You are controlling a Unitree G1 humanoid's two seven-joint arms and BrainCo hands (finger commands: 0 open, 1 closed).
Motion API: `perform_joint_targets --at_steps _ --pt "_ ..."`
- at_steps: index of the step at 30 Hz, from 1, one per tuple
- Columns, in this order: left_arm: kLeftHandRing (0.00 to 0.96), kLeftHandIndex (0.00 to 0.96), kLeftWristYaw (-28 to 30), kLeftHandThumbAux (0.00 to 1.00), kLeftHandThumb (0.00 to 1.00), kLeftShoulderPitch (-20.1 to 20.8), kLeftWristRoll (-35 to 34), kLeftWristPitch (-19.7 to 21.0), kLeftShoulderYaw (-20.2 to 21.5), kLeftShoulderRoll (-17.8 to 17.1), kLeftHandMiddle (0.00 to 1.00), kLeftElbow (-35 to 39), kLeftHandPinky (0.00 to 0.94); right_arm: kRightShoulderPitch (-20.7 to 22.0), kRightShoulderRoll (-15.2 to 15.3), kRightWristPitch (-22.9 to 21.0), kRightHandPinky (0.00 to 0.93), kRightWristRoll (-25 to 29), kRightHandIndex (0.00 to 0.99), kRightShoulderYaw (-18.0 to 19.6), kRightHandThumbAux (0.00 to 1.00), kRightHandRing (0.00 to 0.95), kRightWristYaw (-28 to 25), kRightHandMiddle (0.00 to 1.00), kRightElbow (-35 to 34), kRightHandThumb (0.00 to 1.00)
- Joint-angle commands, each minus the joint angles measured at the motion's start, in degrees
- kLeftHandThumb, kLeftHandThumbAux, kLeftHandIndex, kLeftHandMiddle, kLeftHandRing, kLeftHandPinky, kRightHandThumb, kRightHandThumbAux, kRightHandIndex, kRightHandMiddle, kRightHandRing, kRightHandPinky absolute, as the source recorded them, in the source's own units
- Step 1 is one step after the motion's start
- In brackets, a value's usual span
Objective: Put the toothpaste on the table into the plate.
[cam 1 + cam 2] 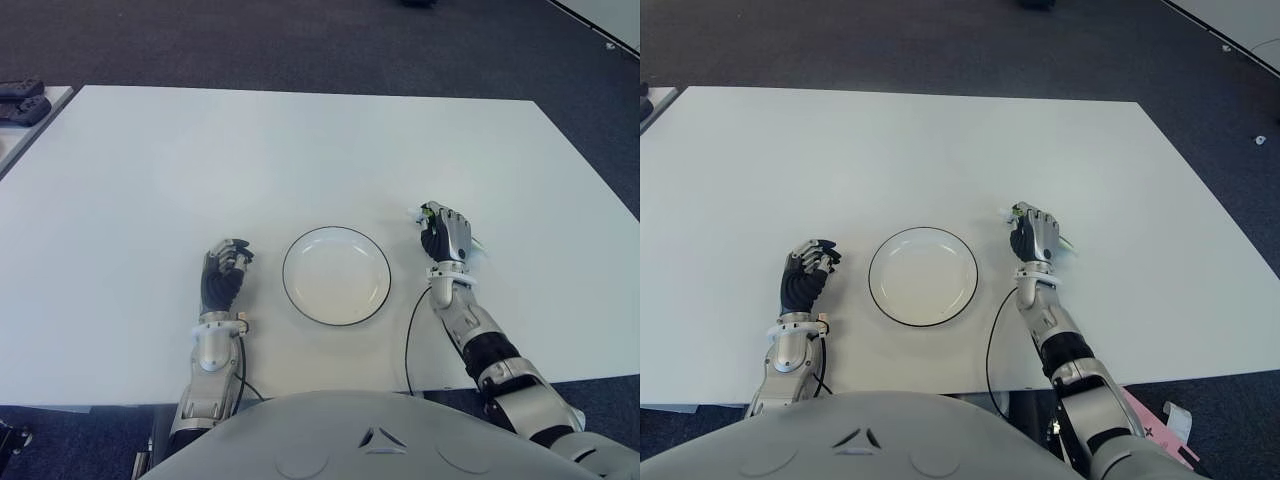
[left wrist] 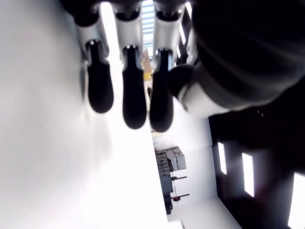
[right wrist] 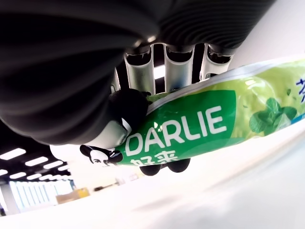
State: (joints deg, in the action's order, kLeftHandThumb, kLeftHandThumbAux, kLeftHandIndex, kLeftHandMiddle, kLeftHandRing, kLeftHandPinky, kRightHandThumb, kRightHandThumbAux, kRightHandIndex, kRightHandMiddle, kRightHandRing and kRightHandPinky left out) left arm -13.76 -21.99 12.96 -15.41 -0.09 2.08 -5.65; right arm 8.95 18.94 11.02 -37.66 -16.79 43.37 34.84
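Observation:
The toothpaste (image 3: 190,129) is a green and white DARLIE tube, lying low over the white table (image 1: 300,150) to the right of the plate. My right hand (image 1: 445,232) covers it from above, fingers (image 3: 176,71) curled over the tube and the thumb pressed against its side. Only the tube's ends (image 1: 1068,244) stick out from under the hand in the eye views. I cannot tell whether the tube still touches the table. The white plate (image 1: 336,280) with a dark rim sits empty between my hands. My left hand (image 1: 225,270) shows left of the plate, fingers curled and holding nothing.
A black cable (image 1: 408,340) runs from my right wrist over the table's near edge. Dark controllers (image 1: 20,100) lie on a neighbouring table at the far left. Dark carpet surrounds the table.

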Motion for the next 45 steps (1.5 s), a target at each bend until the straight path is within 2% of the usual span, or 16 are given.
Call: perform_joint_targets --at_steps 1,10,15,21,27,32,38,45 --pt "0.533 0.43 -0.41 0.718 0.708 -0.81 -0.5 1.94 0.35 0.23 0.532 -2.42 0.532 -3.84 -1.33 5.75 0.816 1.84 0.392 0.44 0.681 0.855 1.54 0.534 -2.67 0.851" --pt "0.533 0.43 -0.57 0.719 0.707 -0.53 -0.61 2.36 0.4 0.73 0.531 -2.29 0.533 -4.87 -1.9 14.13 0.826 3.35 0.393 2.72 0.681 0.865 3.12 0.533 -6.23 0.851" --pt "0.535 0.43 -0.76 0.719 0.705 -0.37 -0.24 3.53 0.38 0.87 0.535 -2.0 0.526 -7.49 -2.96 13.93 0.83 2.44 0.395 3.58 0.681 0.869 1.98 0.535 -15.11 0.852" --pt "0.535 0.43 -0.9 0.719 0.704 -0.04 -0.21 4.1 0.39 0.88 0.537 -2.15 0.526 -9.1 -3.69 13.76 0.831 2.59 0.396 4.37 0.68 0.87 -0.23 0.536 -20.31 0.852" --pt "0.534 0.43 -0.66 0.719 0.704 0.16 -0.49 3.9 0.34 0.85 0.535 -2.33 0.527 -9.78 -4.32 15.55 0.849 3.31 0.394 4.67 0.681 0.872 -3.07 0.535 -23.76 0.851" --pt "0.537 0.43 -0.47 0.719 0.706 0.31 -0.77 3.46 0.36 0.81 0.539 -2.62 0.53 -9.7 -4.86 19.54 0.853 2.95 0.394 3.34 0.681 0.872 -4.68 0.536 -25.43 0.851" --pt "0.539 0.43 -0.64 0.719 0.706 0.42 -0.5 2.9 0.22 0.71 0.543 -2.94 0.534 -9.38 -6.1 23.39 0.865 -0.17 0.395 1.21 0.68 0.871 -4.06 0.538 -26.13 0.851" --pt "0.54 0.43 -0.95 0.718 0.707 0.37 0.0 2.45 0.03 0.65 0.543 -3.05 0.534 -8.49 -5.48 30.32 0.872 0.45 0.398 -0.91 0.679 0.876 -7.25 0.54 -25.44 0.854"
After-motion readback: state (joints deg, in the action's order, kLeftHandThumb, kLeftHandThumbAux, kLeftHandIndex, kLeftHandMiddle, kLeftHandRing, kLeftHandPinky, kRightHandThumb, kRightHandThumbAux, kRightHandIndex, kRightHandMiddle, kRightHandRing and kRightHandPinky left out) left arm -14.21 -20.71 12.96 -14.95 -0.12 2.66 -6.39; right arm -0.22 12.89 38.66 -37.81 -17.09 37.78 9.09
